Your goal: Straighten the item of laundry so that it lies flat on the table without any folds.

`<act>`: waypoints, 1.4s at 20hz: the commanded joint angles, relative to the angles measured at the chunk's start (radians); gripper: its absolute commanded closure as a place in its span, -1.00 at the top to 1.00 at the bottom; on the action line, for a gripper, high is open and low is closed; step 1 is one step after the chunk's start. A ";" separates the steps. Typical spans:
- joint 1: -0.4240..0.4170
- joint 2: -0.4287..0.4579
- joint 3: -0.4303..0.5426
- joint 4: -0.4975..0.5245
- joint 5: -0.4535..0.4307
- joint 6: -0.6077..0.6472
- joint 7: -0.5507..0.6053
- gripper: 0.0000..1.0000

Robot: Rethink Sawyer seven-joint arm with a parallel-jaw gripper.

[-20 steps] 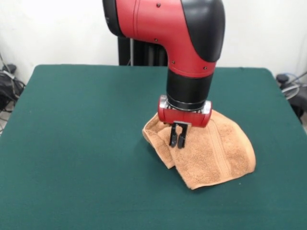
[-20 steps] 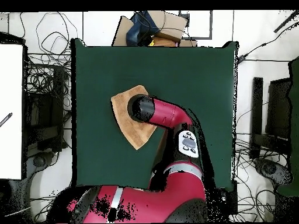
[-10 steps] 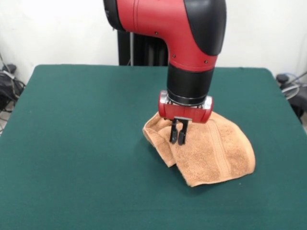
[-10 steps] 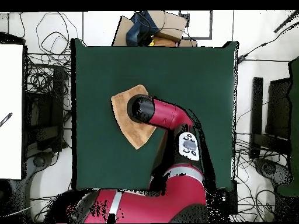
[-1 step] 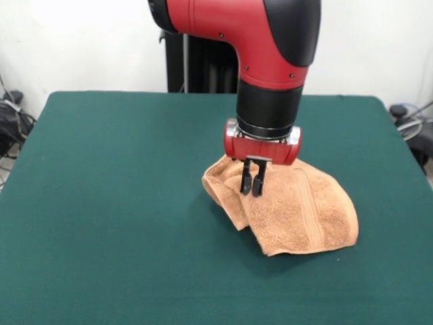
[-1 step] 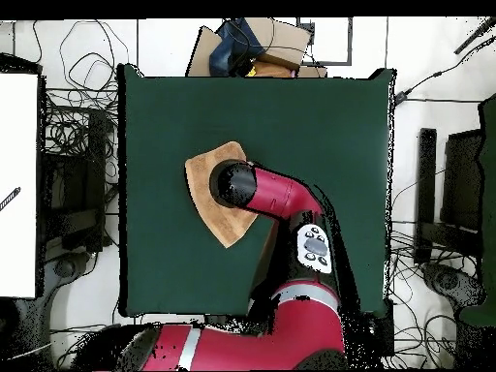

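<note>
arm (image 5: 270, 47): glossy red, black joints | red wrist collar | black tool (image 5: 253, 181)

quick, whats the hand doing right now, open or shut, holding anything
Hand: fingers close together, shut; it sits over the folded part of the orange-tan terry towel, with cloth pinched between the fingers.

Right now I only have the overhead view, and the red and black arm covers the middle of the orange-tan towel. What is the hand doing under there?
Observer: The hand points straight down. Its two black fingers are close together, with the tips at the light orange-tan terry towel, seemingly pinching cloth.
Operator: Is the towel flat?
Observer: No. In the front view a folded layer sticks out under the top layer at its left side, on the dark green table.
Operator: Any stripe showing?
Observer: One woven band crosses the top layer.
</note>
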 commanded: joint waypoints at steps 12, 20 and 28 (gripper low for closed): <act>0.053 -0.063 -0.006 0.057 0.047 0.069 0.243 -1.00; 0.059 -0.101 -0.010 0.074 0.070 0.103 0.250 -1.00; 0.032 -0.123 0.016 0.115 0.087 0.081 0.240 -1.00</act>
